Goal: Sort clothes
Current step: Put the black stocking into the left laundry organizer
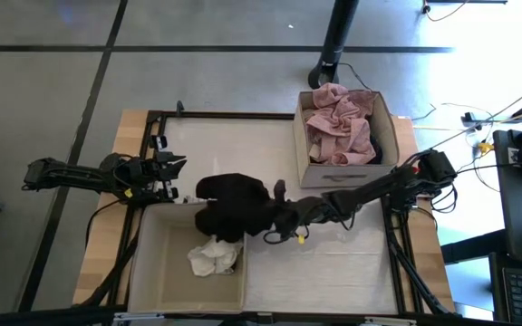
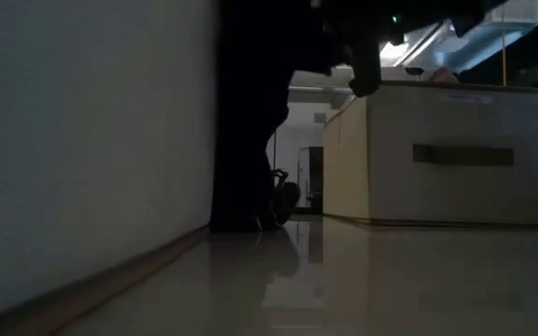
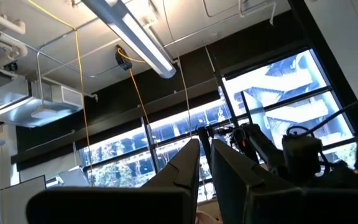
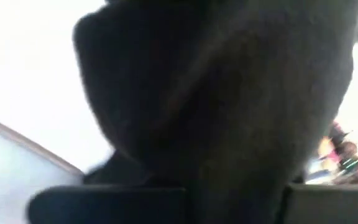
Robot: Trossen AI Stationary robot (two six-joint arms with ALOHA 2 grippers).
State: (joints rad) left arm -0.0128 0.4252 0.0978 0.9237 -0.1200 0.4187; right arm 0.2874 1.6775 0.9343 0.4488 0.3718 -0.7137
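The black garment (image 1: pixel 234 204) hangs bunched over the far rim of the beige box (image 1: pixel 152 272) at the near left. In the low view it hangs down the box's outer wall to the table (image 2: pixel 246 140). My right gripper (image 1: pixel 277 217) reaches in from the right and is shut on the garment's right side; the cloth fills its wrist view (image 4: pixel 216 93). A small white piece (image 1: pixel 214 258) lies inside that box. The dusty pink garment (image 1: pixel 338 122) fills the far right box (image 1: pixel 383 136). My left gripper (image 1: pixel 178 166) waits shut at the left, pointing upward (image 3: pixel 204 146). My right gripper holds the black garment at its right-hand edge (image 1: pixel 265 215), coming nearly level from the table's right. The cloth covers the fingertips in the wrist view, so which fold and how many layers cannot be told. The garment hangs from my raised right gripper over the box rim.
Bare white tabletop (image 1: pixel 333 263) lies right of the near box and in front of the far box. The dark table frame (image 1: pixel 225 115) runs along the far edge. Cables trail at the right (image 1: pixel 478 136).
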